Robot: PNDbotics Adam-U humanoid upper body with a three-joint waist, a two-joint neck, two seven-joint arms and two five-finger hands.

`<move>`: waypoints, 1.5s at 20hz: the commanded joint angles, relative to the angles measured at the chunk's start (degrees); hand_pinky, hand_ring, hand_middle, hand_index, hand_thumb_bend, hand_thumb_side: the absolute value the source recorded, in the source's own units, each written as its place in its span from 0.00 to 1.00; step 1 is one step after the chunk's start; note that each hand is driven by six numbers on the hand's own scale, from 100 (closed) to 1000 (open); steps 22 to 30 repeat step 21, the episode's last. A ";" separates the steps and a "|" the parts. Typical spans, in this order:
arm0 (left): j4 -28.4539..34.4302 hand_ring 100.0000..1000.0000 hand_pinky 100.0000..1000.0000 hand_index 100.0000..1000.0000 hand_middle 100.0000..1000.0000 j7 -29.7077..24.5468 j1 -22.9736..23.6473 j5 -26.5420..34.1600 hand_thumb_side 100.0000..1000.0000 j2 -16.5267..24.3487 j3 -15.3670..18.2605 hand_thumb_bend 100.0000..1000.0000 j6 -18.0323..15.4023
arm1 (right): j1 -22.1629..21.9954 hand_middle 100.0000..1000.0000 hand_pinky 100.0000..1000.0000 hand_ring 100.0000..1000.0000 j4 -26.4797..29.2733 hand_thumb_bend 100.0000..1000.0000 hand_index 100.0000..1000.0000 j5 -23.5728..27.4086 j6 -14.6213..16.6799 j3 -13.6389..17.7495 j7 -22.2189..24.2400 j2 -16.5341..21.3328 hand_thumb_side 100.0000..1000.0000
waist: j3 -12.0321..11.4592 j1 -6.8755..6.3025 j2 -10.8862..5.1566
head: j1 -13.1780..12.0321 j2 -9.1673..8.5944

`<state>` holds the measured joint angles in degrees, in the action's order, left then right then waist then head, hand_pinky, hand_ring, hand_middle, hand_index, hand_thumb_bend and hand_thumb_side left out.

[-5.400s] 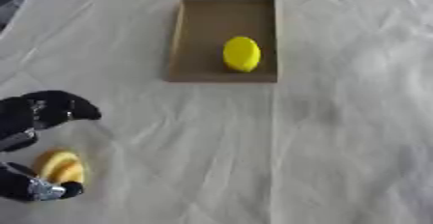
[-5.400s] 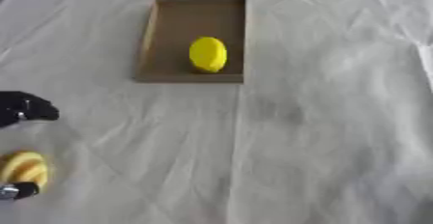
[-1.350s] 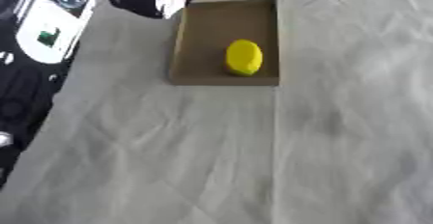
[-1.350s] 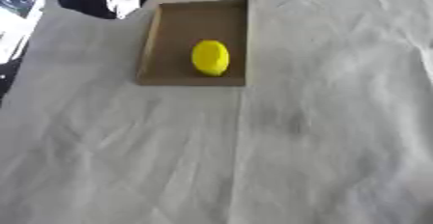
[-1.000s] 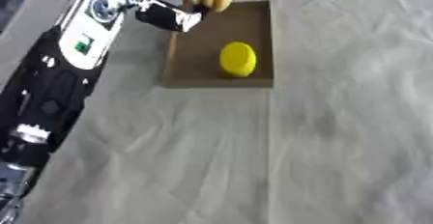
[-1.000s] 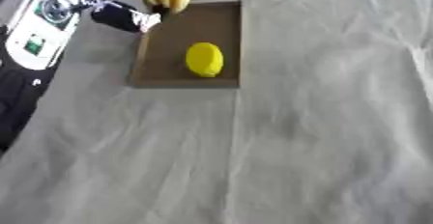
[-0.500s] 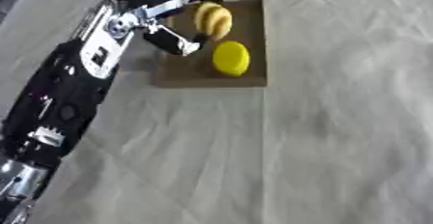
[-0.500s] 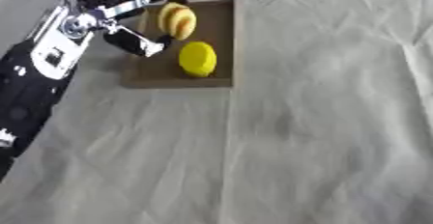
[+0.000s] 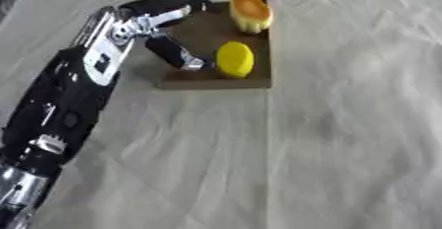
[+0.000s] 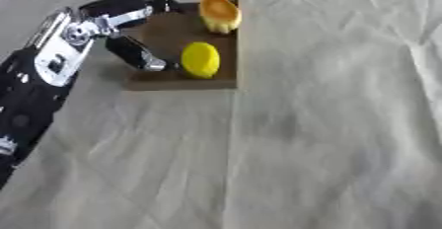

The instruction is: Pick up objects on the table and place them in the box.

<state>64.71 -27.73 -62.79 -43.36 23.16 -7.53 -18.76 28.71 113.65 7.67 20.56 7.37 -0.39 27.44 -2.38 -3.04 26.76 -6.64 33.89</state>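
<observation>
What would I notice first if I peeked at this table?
Probably the big black and silver arm reaching in from the left, its left hand spread open over the brown box at the far side of the table. Next, the two bright things inside: a yellow lemon-shaped thing and, behind it, an orange-topped cake-like thing.

The flat cardboard box (image 9: 207,30) was brown, darker where shadow fell across its floor. In it, the smooth oval lemon-like object (image 9: 235,59) was plain bright yellow. The small ridged cake-like object (image 9: 249,12) showed an orange top over pale yellow, striped sides. The robot's left hand (image 9: 170,23) was black with silver parts, and the arm behind it was black with a white panel bearing a small dark mark. The wrinkled cloth-covered table (image 9: 328,124) was a plain off-white, greyer in its folds.
</observation>
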 commanded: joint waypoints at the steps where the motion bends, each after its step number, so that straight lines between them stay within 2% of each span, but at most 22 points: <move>1: 3.26 0.95 1.00 0.94 0.87 1.95 -0.51 0.88 0.34 1.59 1.37 0.44 0.38 | 0.32 0.62 0.91 0.83 0.94 0.00 0.84 0.27 0.07 0.33 0.07 0.94 0.56 | -0.20 0.26 -1.48 | 0.15 -0.02; 3: 6.23 0.94 0.98 0.93 0.86 3.03 -0.12 2.29 0.29 2.20 1.88 0.40 0.68 | 0.16 0.62 0.91 0.83 0.94 0.00 0.84 0.18 0.05 0.37 0.05 1.01 0.56 | -0.44 0.31 -1.50 | 0.19 0.10; 4: 8.09 0.93 0.98 0.93 0.85 3.57 0.18 3.00 0.35 2.61 2.10 0.33 1.07 | 0.09 0.62 0.91 0.83 0.94 0.00 0.84 0.14 0.04 0.39 0.03 1.05 0.56 | -0.55 0.32 -1.50 | 0.23 0.16; 5: 10.72 0.93 0.97 0.92 0.84 4.46 0.49 3.96 0.26 3.18 2.55 0.34 1.45 | -0.02 0.62 0.91 0.83 0.94 0.00 0.84 0.07 0.03 0.42 0.00 1.11 0.56 | -0.75 0.33 -1.51 | 0.36 0.30; 7: 16.74 0.91 0.95 0.91 0.83 6.46 1.55 5.91 0.14 4.77 3.51 0.28 2.92 | -0.21 0.62 0.91 0.83 0.94 0.00 0.84 -0.07 0.04 0.52 -0.08 1.28 0.56 | -1.13 0.32 -1.54 | 0.69 0.48; 10: 26.87 0.90 0.94 0.90 0.81 10.50 4.02 8.33 0.09 7.67 4.90 0.27 6.17 | -0.44 0.62 0.91 0.83 0.94 0.00 0.84 -0.28 0.12 0.79 -0.42 1.56 0.56 | -1.69 0.30 -1.59 | 1.31 0.52; 11: 30.05 0.88 0.93 0.90 0.79 12.23 4.96 9.41 0.08 8.66 5.68 0.22 7.46 | -0.49 0.62 0.91 0.83 0.94 0.00 0.84 -0.35 0.16 0.90 -0.56 1.66 0.56 | -1.91 0.31 -1.61 | 1.54 0.46; 14: 39.28 0.83 0.91 0.85 0.75 19.38 8.47 14.44 0.20 11.44 8.18 0.15 12.18 | -0.58 0.62 0.91 0.83 0.94 0.00 0.84 -0.55 0.30 1.23 -1.06 1.86 0.56 | -2.38 0.38 -1.61 | 2.31 0.22; 16: 44.21 0.80 0.90 0.82 0.74 25.83 11.83 20.72 0.24 12.88 10.31 0.21 13.30 | -0.70 0.62 0.91 0.83 0.94 0.00 0.84 -0.70 0.37 1.48 -1.40 1.98 0.56 | -2.81 0.46 -1.56 | 3.24 0.05; 19: 47.76 0.72 0.85 0.78 0.67 37.06 17.64 29.82 0.26 14.36 14.25 0.17 14.72 | -0.87 0.62 0.91 0.83 0.94 0.00 0.84 -0.31 0.52 1.69 -1.73 1.94 0.56 | -3.34 0.70 -1.42 | 4.41 -0.31; 21: 49.32 0.70 0.85 0.76 0.64 42.41 21.43 34.02 0.28 14.68 15.94 0.14 14.76 | -0.82 0.62 0.91 0.83 0.94 0.00 0.83 -0.12 0.64 2.08 -2.02 1.91 0.56 | -3.49 0.98 -1.25 | 4.66 -0.63; 30: 49.32 0.70 0.85 0.76 0.64 42.41 21.43 34.02 0.28 14.68 15.94 0.14 14.76 | -0.82 0.62 0.91 0.83 0.94 0.00 0.83 -0.12 0.64 2.08 -2.02 1.91 0.56 | -3.49 0.98 -1.25 | 4.66 -0.63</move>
